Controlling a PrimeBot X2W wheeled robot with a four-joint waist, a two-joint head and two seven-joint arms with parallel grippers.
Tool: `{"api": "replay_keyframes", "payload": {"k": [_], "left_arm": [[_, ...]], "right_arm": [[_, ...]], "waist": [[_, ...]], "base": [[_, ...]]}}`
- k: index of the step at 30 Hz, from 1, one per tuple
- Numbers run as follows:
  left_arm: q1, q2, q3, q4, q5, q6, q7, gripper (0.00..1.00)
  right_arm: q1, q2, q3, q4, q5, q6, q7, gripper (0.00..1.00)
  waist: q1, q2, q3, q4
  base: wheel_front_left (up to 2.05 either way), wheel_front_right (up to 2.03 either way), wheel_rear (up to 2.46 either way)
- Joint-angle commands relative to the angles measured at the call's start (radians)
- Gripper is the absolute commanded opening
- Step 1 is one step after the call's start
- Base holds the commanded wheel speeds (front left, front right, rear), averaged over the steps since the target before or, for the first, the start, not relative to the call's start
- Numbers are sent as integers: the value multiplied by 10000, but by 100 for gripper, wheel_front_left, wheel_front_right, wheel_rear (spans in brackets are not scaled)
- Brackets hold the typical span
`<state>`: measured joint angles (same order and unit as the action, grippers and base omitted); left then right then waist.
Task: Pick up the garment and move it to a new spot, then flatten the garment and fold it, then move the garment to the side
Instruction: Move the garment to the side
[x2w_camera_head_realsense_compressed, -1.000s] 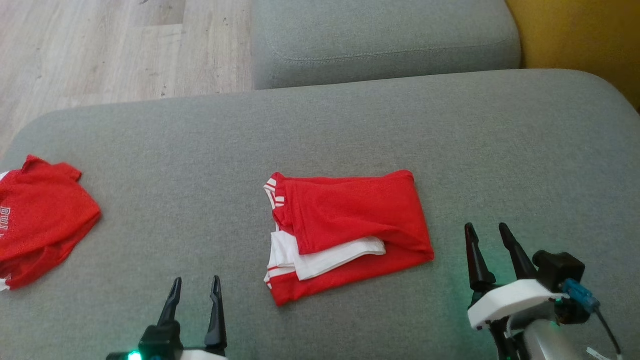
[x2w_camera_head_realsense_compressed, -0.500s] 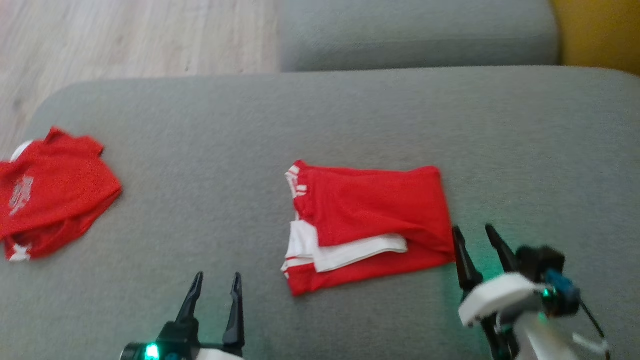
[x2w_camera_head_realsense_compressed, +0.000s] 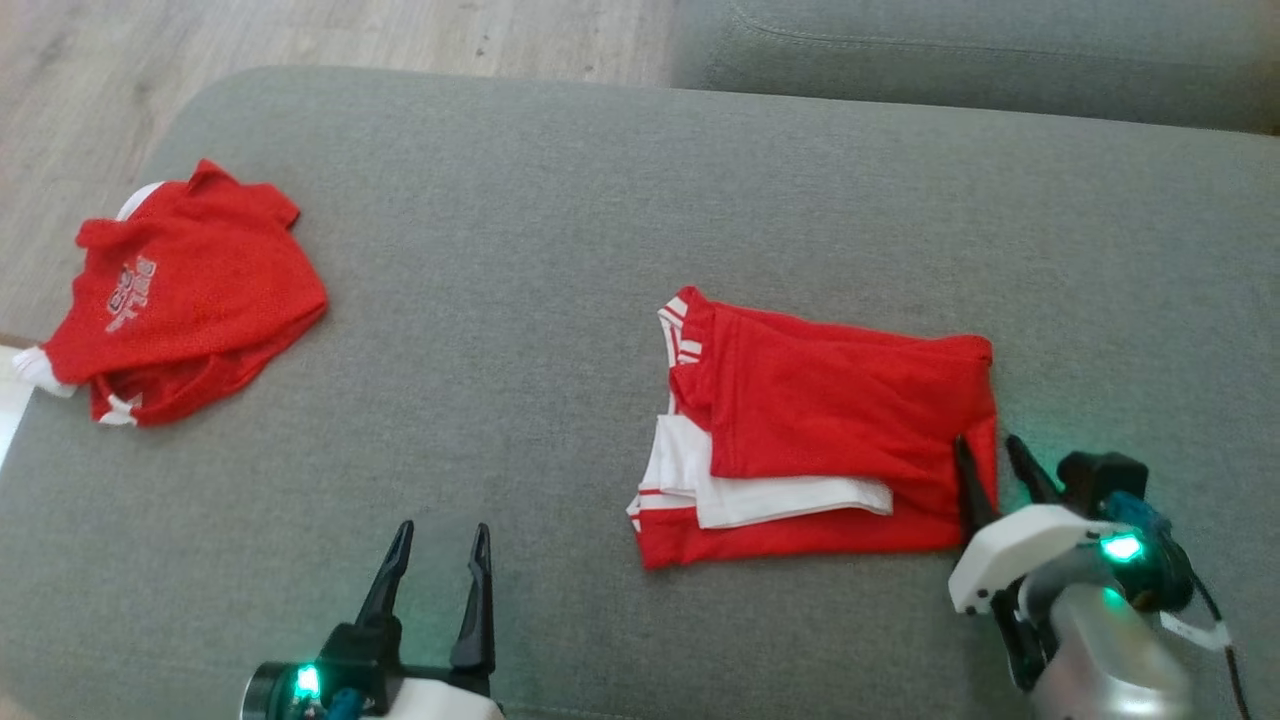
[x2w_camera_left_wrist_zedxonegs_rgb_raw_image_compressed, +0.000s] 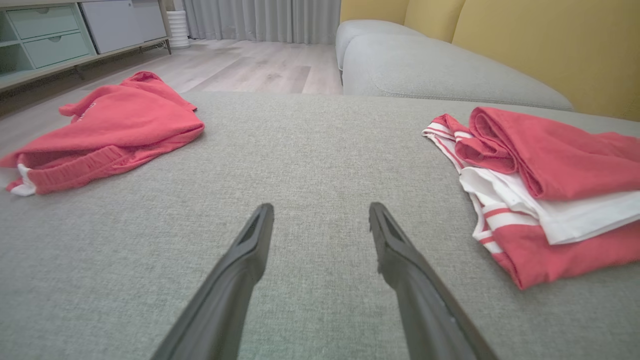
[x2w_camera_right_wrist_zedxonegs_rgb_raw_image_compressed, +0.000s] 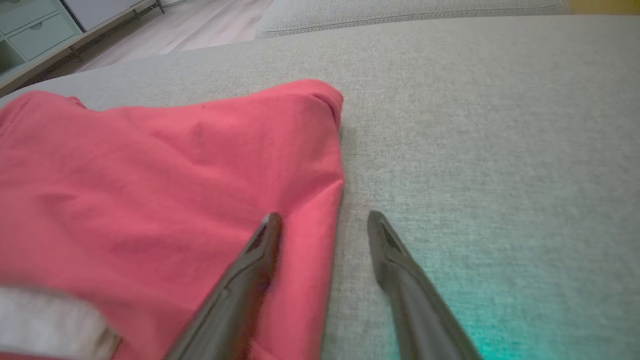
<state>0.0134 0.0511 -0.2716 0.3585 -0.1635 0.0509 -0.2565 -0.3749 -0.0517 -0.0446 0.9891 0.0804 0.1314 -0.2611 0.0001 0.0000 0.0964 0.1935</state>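
The garment (x2w_camera_head_realsense_compressed: 830, 430), red with white trim, lies folded into a rectangle on the grey cushion (x2w_camera_head_realsense_compressed: 560, 220); it also shows at the right of the left wrist view (x2w_camera_left_wrist_zedxonegs_rgb_raw_image_compressed: 555, 185) and fills the left of the right wrist view (x2w_camera_right_wrist_zedxonegs_rgb_raw_image_compressed: 150, 175). My right gripper (x2w_camera_head_realsense_compressed: 990, 448) (x2w_camera_right_wrist_zedxonegs_rgb_raw_image_compressed: 322, 220) is open and straddles the garment's right edge: one finger lies over the red cloth, the other over bare cushion. My left gripper (x2w_camera_head_realsense_compressed: 442, 535) (x2w_camera_left_wrist_zedxonegs_rgb_raw_image_compressed: 321, 210) stands open over bare cushion, left of the garment, with nothing between its fingers.
A second red garment (x2w_camera_head_realsense_compressed: 185, 290) with white lettering lies crumpled at the cushion's far left edge (x2w_camera_left_wrist_zedxonegs_rgb_raw_image_compressed: 105, 125). Another grey cushion (x2w_camera_head_realsense_compressed: 960, 55) sits behind, and wooden floor (x2w_camera_head_realsense_compressed: 330, 35) lies beyond. A yellow backrest (x2w_camera_left_wrist_zedxonegs_rgb_raw_image_compressed: 550, 45) and pale drawers (x2w_camera_left_wrist_zedxonegs_rgb_raw_image_compressed: 45, 30) stand further off.
The camera has turned, shifting the whole picture right and up. My right gripper has moved left onto the folded garment's right edge, its fingers a little narrower. The left gripper holds its pose.
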Motion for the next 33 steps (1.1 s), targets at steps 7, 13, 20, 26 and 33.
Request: {"api": "replay_keyframes", "payload": {"k": [7,13,20,26,33], "left_arm": [[-305,-9,254,-377,30,-134,-53,100],[-596,-9,107,-516,-87,-249,-53,100],[-1126,-9,-274,-516,-140,-320,-53,100],[-1435,-9,-490,-506,-73,-405,-53,100],[-1495,-9,-443,-495,115,-424,-53,100]], "right_arm": [[-453,8,610,-101,6,-7,-7,0],[-387,12,1362,-559,548,-7,-7,0],[-383,13,2112,-1217,1133,-7,-7,0],[-400,14,2537,-1635,1616,-7,-7,0],[-1018,-2,2680,-1861,1423,-7,-7,0]], "waist": [[-1,0,-162,-1161],[-1,0,-127,-3567],[-1,0,199,-5819],[-1,0,523,-6790],[-1,0,865,-6894]], "base": [[0,0,0],[0,0,0],[0,0,0],[0,0,0],[0,0,0]]}}
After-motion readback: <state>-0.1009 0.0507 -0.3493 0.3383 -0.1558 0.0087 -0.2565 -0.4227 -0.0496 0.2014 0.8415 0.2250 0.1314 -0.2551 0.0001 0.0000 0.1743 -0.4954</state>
